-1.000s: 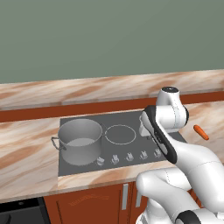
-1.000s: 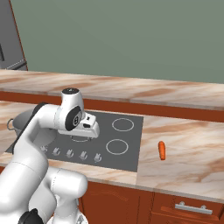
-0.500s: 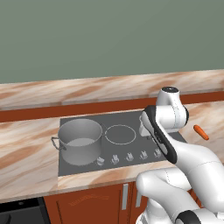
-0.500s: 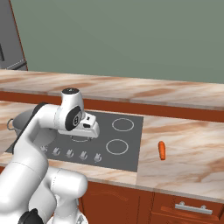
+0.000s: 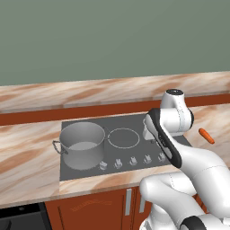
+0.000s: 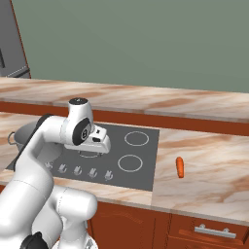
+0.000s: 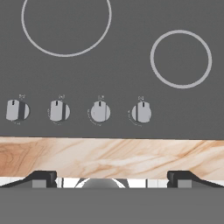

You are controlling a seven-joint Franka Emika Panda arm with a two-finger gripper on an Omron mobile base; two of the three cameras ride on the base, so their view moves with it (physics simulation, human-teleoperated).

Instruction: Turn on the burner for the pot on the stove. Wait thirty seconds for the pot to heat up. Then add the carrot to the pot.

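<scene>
1. Currently, the gripper [image 7: 112, 177] is seen spread wide, its two dark fingertips [image 7: 41, 178] far apart with nothing between them.
2. It is held above the front edge of the stove [image 5: 134, 125], over the marble counter [image 7: 109, 157] strip just before the knob row.
3. Four silver knobs [image 7: 100, 111] are shown in the hand view, lined up side by side beyond the fingertips, with two white burner rings [image 7: 180, 59] further back.
4. The pot [image 5: 82, 144] is placed on the stove's left burner, upright, behind the leftmost knobs.
5. The carrot [image 6: 180, 167] is found lying on the counter to the right of the stove, well apart from the pot and untouched by the gripper.
</scene>
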